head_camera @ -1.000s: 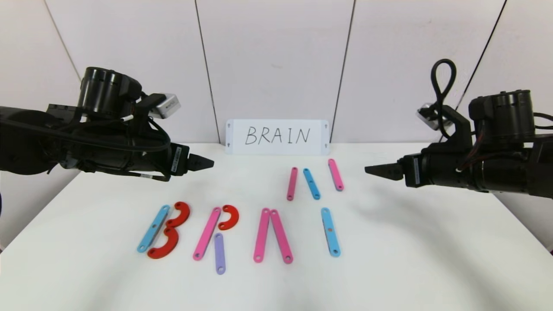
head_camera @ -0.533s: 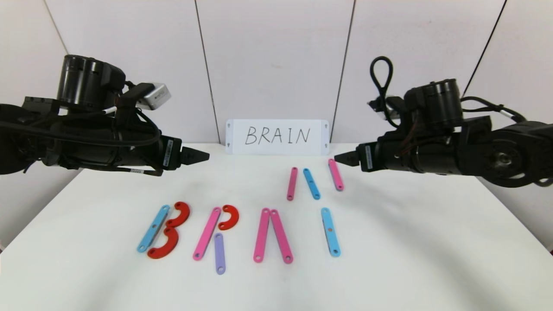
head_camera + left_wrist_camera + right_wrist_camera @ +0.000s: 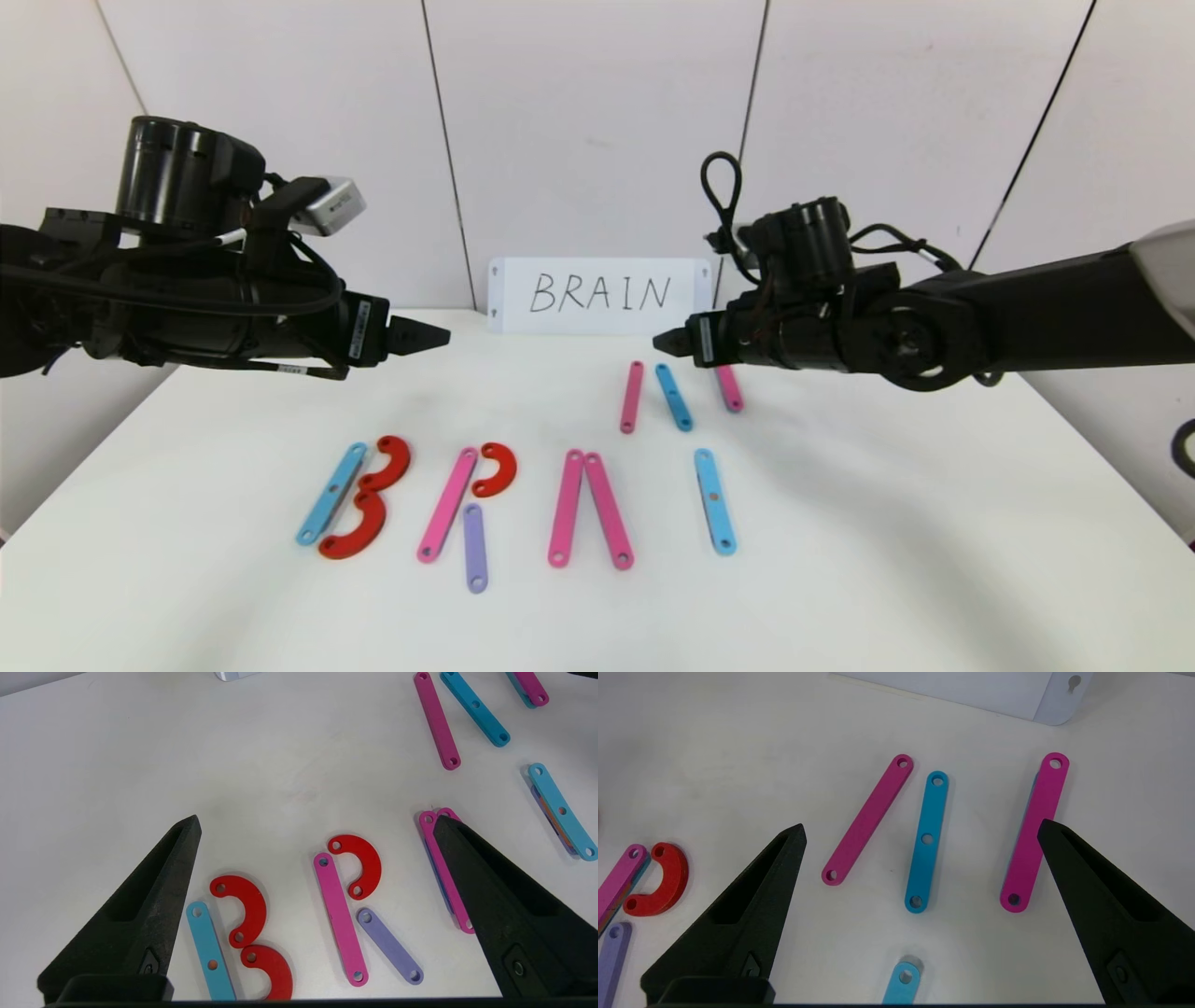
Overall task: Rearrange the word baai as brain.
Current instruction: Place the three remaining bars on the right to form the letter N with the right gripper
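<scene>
Since the earlier frame we see the right gripper (image 3: 665,343) has swung inward from the right edge of the head view toward the centre, and it now hangs above the table (image 3: 934,523) just over the upper trio of strips; the left gripper (image 3: 434,336) has drifted only slightly and sits at left of centre, above the bare surface. Nothing on the table has shifted.

In the right wrist view we find the right gripper's fingers (image 3: 752,905) spread wide and empty, framing the trio below: a magenta strip (image 3: 632,397) on the left, a blue strip (image 3: 673,397) in the middle and a second pink strip (image 3: 729,388) on the right, whose upper end the arm hides in the head view. The left gripper's fingers (image 3: 140,914) are likewise wide apart and hold nothing.

Across the lower middle of the head view we read the built letters from left to right: a B (image 3: 355,497) of one blue strip and two red curves, an R (image 3: 471,509) of a pink strip, a red curve and a purple strip, an A (image 3: 588,509) of two pink strips meeting at the top, and an I (image 3: 714,501) of a single blue strip. The trio lies apart, above the A and I. The white card (image 3: 599,295) reading BRAIN stands at the back centre against the wall.
</scene>
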